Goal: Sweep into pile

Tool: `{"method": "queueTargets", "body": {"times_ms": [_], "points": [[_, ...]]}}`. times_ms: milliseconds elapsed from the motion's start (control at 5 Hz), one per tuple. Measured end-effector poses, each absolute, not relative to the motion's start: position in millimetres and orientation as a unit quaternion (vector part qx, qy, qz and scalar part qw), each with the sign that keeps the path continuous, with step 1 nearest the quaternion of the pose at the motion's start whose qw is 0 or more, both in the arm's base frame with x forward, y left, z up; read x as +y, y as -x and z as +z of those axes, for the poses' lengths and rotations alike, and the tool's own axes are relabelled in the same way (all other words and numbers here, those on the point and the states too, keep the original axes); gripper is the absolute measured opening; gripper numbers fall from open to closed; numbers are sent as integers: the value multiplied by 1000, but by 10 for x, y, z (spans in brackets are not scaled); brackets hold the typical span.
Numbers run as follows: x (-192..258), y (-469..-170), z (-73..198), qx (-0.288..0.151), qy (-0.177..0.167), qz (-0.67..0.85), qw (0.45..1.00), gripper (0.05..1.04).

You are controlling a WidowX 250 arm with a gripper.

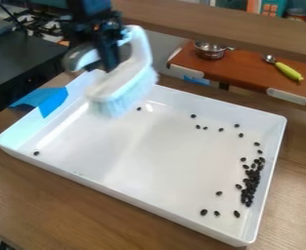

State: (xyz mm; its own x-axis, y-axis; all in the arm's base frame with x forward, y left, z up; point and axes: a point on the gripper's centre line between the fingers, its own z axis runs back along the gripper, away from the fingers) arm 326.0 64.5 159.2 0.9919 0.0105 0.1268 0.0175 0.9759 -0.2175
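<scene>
1. Holding the brush [119, 83] by its handle [141, 43], jaws closed down on it, gap no wider than the grip. Exact contact is partly hidden. Gripping up there leaves the bristles [133, 93] free to sweep.
2. Arm [92, 10] hangs in from 11 o'clock. Brush is over the tray's 11 o'clock end, bristles down, looks raised off the floor. Reads as between strokes, or lining one up.
3. Tray [158, 156] sits flat on the bench [57, 205]. Its walls keep beans in and give the pile something to stop against.
4. Blue tape [52, 100] runs over the rim at 10 o'clock. Probably there so the tray doesn't slide when pushed.
5. Main pile [251, 185] is against the wall, 3 to 4 o'clock. Mostly gathered, I'd say.
6. Strays: one bean [36, 153] alone at 9, one near 12, loose row around 1 to 2, a few at 5.
7. Next: lower at the far side of the strays, sweep toward 4. The 9 o'clock bean needs its own long pass.
8. Risks: bristles riding over small beans, or a hard push scattering the pile along the wall. Keep it light and level.
</scene>
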Motion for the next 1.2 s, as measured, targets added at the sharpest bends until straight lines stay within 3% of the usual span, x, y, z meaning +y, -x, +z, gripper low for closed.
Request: {"method": "queueTargets", "body": {"times_ms": [600,800,1200], "points": [[1175,-3421,1045,-73,14,46,996,490],[1223,-3457,841,-55,-1,64,996,490],[995,-3659,746,-44,-22,60,997,490]]}}
